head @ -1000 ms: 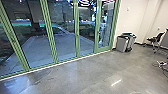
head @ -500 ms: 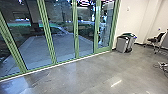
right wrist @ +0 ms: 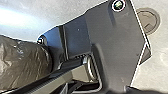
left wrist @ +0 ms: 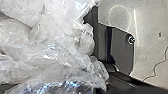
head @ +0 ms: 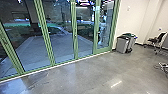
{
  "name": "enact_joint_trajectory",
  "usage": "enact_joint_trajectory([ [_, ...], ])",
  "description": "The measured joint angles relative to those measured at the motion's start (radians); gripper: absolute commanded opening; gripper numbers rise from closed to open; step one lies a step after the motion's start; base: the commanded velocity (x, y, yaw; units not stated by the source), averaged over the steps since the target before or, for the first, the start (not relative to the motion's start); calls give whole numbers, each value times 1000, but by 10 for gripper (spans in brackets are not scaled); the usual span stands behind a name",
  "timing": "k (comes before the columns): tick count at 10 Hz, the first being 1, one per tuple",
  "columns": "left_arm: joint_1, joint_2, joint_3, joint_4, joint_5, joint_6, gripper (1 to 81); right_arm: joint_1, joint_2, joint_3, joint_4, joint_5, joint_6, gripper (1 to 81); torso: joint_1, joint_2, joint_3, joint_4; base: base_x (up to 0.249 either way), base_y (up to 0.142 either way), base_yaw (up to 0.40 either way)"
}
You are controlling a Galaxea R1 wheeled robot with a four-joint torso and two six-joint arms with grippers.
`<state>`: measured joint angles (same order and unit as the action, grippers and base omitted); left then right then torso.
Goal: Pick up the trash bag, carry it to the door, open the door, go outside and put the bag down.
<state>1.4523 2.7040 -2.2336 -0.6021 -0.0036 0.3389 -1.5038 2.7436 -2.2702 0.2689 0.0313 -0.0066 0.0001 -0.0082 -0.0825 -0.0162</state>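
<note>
Likely light, slippery: clear crinkled plastic trash bag [left wrist: 50,52]; grasp by neck (tearable); grippers: opening, hold, can't tell; green-framed glass doors [head: 74,37] far left.

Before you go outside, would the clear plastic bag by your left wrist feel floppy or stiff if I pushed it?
Probably floppy: the clear plastic bag is crumpled into many folds. It may be slippery, since its surface looks shiny. It could tear too, as the plastic looks thin and see-through.
</note>
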Motion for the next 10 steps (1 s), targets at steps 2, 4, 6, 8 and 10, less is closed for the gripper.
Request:
enact_joint_trajectory([
  [2,0,0,0,0,0,0,10,0,0,0,0,0,0,811,0,0,0,0,133,-68,0],
  [4,0,0,0,0,0,0,10,0,0,0,0,0,0,811,0,0,0,0,133,-67,0],
  [6,0,0,0,0,0,0,10,0,0,0,0,0,0,811,0,0,0,0,132,-63,0],
  [8,-1,3,0,0,0,0,10,0,0,0,0,0,0,811,0,0,0,0,125,0,0],
  [10,2,4,1,0,0,0,10,0,0,0,0,1,0,811,0,0,0,0,124,0,0],
])
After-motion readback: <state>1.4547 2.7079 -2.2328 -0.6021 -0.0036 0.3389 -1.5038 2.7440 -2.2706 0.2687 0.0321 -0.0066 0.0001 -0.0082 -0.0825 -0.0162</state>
